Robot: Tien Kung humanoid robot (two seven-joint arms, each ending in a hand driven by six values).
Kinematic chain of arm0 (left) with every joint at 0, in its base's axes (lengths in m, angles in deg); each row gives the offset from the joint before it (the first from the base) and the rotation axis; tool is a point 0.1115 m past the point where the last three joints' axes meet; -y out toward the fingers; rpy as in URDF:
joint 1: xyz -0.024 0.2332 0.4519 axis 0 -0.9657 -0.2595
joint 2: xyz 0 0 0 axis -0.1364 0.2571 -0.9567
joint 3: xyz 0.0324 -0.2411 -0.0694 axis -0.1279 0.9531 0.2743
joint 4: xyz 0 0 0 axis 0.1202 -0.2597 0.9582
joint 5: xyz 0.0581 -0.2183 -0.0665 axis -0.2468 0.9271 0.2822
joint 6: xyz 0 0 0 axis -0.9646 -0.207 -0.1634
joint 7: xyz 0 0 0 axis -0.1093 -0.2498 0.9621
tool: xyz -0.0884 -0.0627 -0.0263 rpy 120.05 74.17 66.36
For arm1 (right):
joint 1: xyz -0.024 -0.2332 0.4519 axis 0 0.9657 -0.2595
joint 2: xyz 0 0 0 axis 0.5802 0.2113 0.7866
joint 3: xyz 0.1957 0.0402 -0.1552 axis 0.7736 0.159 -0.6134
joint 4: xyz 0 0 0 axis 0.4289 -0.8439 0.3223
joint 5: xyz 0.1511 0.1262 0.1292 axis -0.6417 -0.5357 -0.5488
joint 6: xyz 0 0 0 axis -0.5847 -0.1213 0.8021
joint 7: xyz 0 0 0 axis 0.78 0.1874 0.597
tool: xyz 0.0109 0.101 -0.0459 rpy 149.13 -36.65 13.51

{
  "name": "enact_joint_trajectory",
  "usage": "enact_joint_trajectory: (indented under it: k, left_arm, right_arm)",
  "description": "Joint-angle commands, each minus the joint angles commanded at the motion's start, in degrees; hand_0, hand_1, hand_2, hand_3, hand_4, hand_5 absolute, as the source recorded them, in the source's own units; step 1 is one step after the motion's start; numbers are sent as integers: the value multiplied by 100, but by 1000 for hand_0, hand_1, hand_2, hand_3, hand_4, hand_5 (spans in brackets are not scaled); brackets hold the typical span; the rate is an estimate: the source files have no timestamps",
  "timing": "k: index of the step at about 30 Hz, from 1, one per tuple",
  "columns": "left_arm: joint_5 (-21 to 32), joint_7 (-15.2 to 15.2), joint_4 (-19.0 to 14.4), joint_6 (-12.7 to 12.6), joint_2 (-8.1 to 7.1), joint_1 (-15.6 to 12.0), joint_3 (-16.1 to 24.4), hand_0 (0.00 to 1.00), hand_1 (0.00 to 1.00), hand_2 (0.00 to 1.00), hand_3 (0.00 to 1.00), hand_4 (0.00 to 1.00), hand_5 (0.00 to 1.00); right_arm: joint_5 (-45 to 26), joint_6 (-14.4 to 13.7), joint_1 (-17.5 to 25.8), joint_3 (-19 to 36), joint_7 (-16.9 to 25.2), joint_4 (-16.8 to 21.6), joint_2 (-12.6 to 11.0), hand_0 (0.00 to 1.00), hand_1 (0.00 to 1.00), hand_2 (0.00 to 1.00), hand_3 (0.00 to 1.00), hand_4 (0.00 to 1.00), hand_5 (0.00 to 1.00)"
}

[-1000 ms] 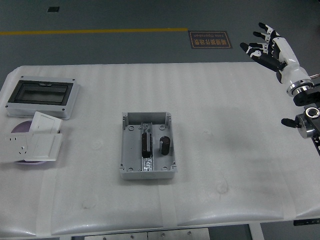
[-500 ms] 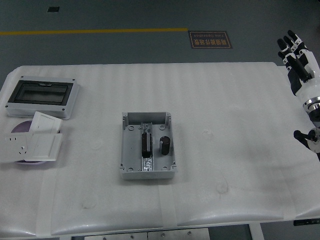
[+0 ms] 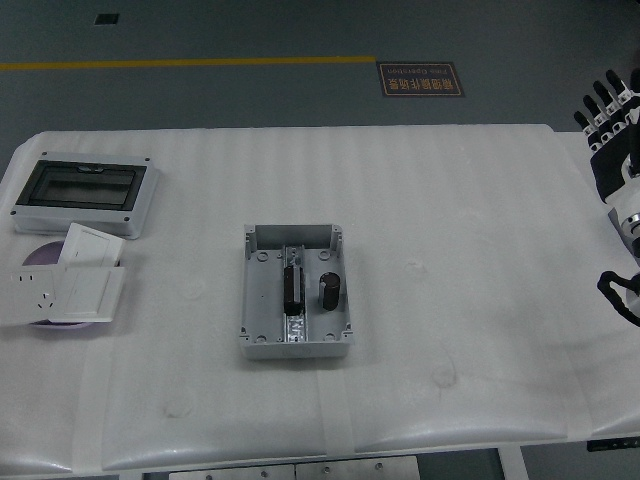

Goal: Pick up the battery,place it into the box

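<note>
1. The dark cylindrical battery point(image 3: 329, 290) lies inside the open grey plastic box point(image 3: 296, 291) on the white worktop point(image 3: 450, 250).
2. The right hand point(image 3: 612, 130), fingers spread and empty, hangs at the edge, clear of the box.

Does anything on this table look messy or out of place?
Mostly tidy. The grey box sits square with the battery inside. Only the white switch plates at the left look untidy, heaped crookedly over a purple disc.

Right hand point(image 3: 612, 130) raised at right edge, fingers point(image 3: 598, 98) spread, empty.
</note>
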Motion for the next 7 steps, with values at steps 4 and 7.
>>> enact_joint_trajectory:
  k: [4, 7]
  left_arm:
    - [72, -5, 5, -15, 9, 21, -33, 650, 599, 528, 587, 426, 30]
    - [118, -13, 10, -22, 16, 45, -50, 650, 599, 528, 587, 426, 30]
  right_arm:
    - [34, -69, 105, 75, 2, 234, 6, 998, 987, 998, 998, 998, 938]
    - [65, -117, 147, 125, -4, 377, 12, 998, 987, 998, 998, 998, 938]
